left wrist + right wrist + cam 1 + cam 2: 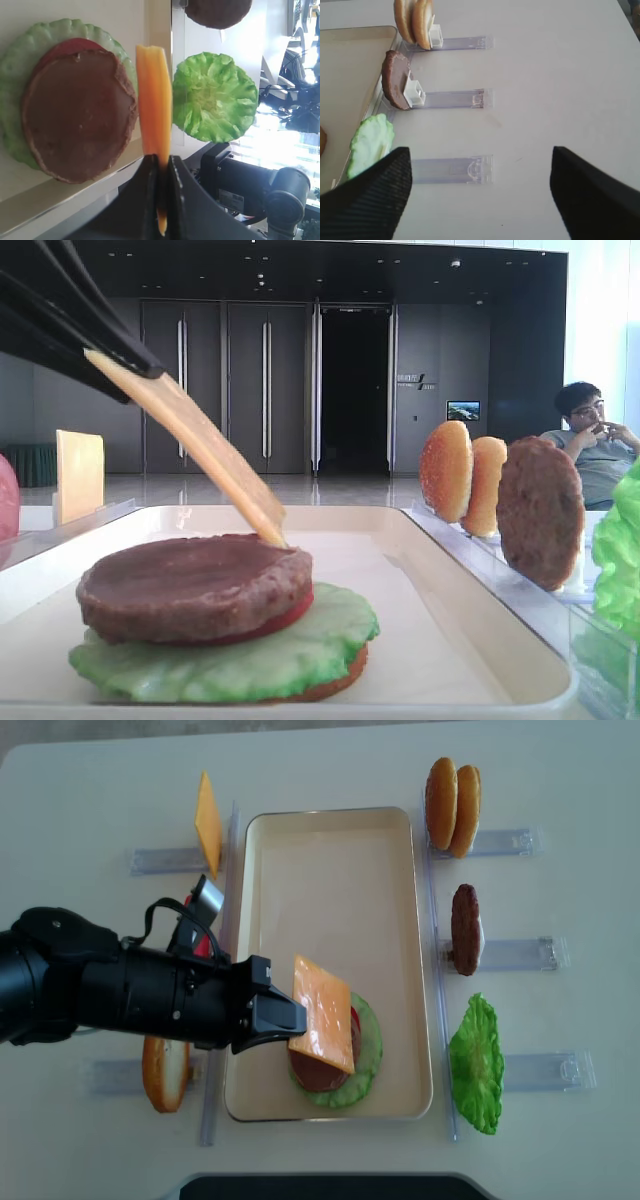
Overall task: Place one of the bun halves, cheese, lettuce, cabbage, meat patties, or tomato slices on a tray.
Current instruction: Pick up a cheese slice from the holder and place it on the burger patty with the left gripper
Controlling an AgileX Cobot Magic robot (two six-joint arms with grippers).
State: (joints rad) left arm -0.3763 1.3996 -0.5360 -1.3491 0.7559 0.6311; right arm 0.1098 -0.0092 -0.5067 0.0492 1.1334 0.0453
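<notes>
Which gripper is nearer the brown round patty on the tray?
Left. The left gripper hangs beside the brown round patty, holding cheese over it; the right gripper hovers over bare table.

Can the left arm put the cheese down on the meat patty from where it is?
Probably yes. The left end effector holds the cheese tilted right over the meat patty, one corner already touching it, and nothing lies between them.

This looks like a robot demonstration space in an office-building lobby rather than a kitchen. Beyond the far edge of the white surface (330,760) stands a dark wall of tall panelled doors (265,390) with long handles, small wall signage (415,381) and a polished floor, and a seated man (592,445) watches from the right. The toy food stands in clear plastic racks (451,99) along the tray's long sides.
</notes>
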